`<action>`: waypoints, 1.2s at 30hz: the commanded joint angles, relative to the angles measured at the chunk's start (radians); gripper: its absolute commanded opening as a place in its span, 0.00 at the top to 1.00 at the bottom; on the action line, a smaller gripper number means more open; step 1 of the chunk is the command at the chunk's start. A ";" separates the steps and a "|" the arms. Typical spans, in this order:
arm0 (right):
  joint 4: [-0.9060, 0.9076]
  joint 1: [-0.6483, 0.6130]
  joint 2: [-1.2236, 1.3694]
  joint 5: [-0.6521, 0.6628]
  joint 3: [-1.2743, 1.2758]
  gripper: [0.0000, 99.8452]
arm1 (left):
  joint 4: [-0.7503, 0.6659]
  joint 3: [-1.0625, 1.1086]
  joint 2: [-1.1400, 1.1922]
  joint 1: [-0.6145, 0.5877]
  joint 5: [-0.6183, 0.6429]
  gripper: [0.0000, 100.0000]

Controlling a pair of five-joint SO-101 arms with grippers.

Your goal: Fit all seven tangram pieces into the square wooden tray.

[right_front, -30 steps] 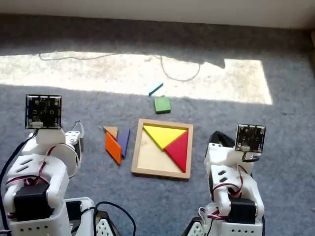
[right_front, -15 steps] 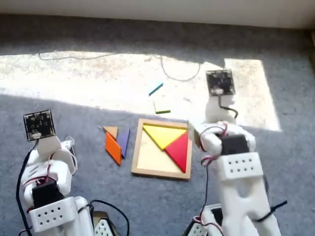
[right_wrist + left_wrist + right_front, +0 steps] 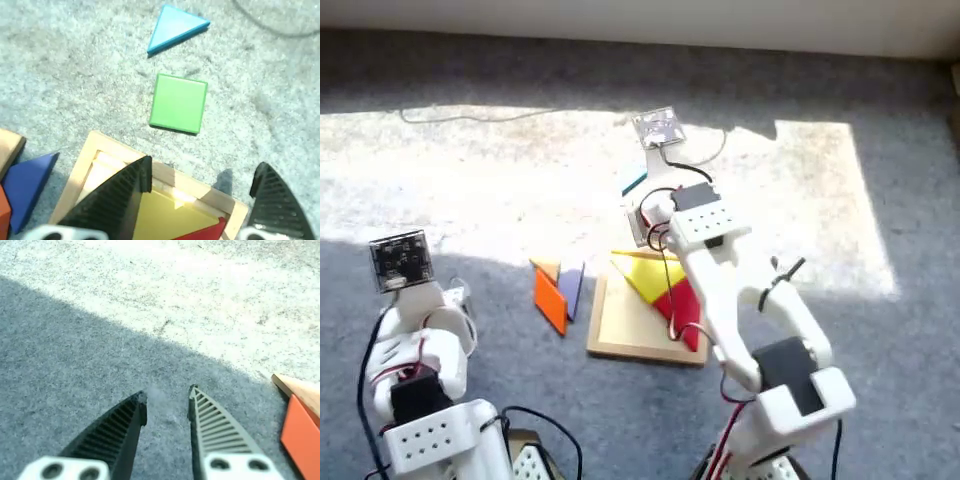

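Observation:
The square wooden tray (image 3: pixel 620 343) holds a yellow triangle (image 3: pixel 648 272) and a red triangle (image 3: pixel 684 302). My right arm (image 3: pixel 705 225) stretches across the tray's far edge. Its gripper (image 3: pixel 202 175) is open above the tray rim (image 3: pixel 197 189), just short of the green square (image 3: pixel 178 103). Beyond that lies a light blue triangle (image 3: pixel 175 27) (image 3: pixel 634 182). Left of the tray sit an orange piece (image 3: pixel 549 298), a blue-purple piece (image 3: pixel 570 288) and a tan triangle (image 3: pixel 546 266). My left gripper (image 3: pixel 167 395) is open over bare carpet, with the orange piece (image 3: pixel 302 435) off to one side.
Everything rests on grey carpet with a bright sunlit patch (image 3: pixel 470 170) across the far half. A thin cable (image 3: pixel 690 155) loops on the carpet beyond the blue triangle. My left arm (image 3: pixel 420 340) stands at the near left.
My right arm swung from beside the tray's right side forward and left, over the tray toward the green square. The left arm shifted only slightly.

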 commanded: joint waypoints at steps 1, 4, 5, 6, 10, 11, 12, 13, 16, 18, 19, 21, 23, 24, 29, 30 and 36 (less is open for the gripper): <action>-0.047 -0.044 0.084 0.000 -0.122 0.69 | -0.002 0.004 -0.013 -0.012 0.003 0.85; -0.045 -0.070 0.128 0.000 -0.166 0.69 | -0.005 0.008 -0.013 -0.008 0.002 0.85; -0.045 -0.070 0.131 0.000 -0.173 0.69 | -0.005 0.008 -0.013 -0.008 0.002 0.85; -0.045 -0.068 0.131 0.000 -0.177 0.69 | -0.005 0.008 -0.013 -0.008 0.002 0.85; -0.047 -0.079 0.136 -0.089 -0.176 0.69 | -0.002 0.008 -0.013 -0.008 0.002 0.85; -0.047 -0.085 0.136 -0.114 -0.176 0.69 | -0.002 0.008 -0.013 -0.008 0.002 0.85; -0.047 -0.087 0.133 -0.129 -0.176 0.69 | -0.002 0.008 -0.013 -0.008 0.002 0.85; -0.042 -0.088 0.130 -0.132 -0.176 0.69 | -0.002 0.010 -0.013 -0.008 0.002 0.85; -0.039 -0.084 0.111 -0.077 -0.176 0.69 | -0.002 0.010 -0.013 -0.012 0.000 0.85; -0.038 -0.082 0.061 -0.021 -0.170 0.69 | -0.002 0.010 -0.013 -0.013 0.000 0.85; -0.022 -0.082 0.028 -0.009 -0.154 0.69 | -0.002 0.010 -0.013 -0.013 0.000 0.85; 0.010 -0.081 -0.054 -0.006 -0.101 0.69 | 0.000 0.010 -0.013 -0.013 0.000 0.85; 0.013 -0.081 -0.137 -0.006 -0.035 0.69 | 0.003 0.010 -0.013 -0.010 0.000 0.85; 0.008 -0.081 -0.176 -0.006 0.007 0.69 | 0.017 0.010 -0.013 -0.008 0.000 0.85; -0.183 -0.033 -0.291 -0.008 0.225 0.69 | 0.103 -0.012 -0.015 -0.007 -0.046 0.86; -0.248 -0.031 -0.291 -0.008 0.266 0.69 | 0.115 -0.013 -0.015 -0.007 -0.063 0.86; -0.644 -0.033 -0.214 -0.008 0.475 0.69 | 0.130 -0.012 -0.015 -0.007 -0.069 0.86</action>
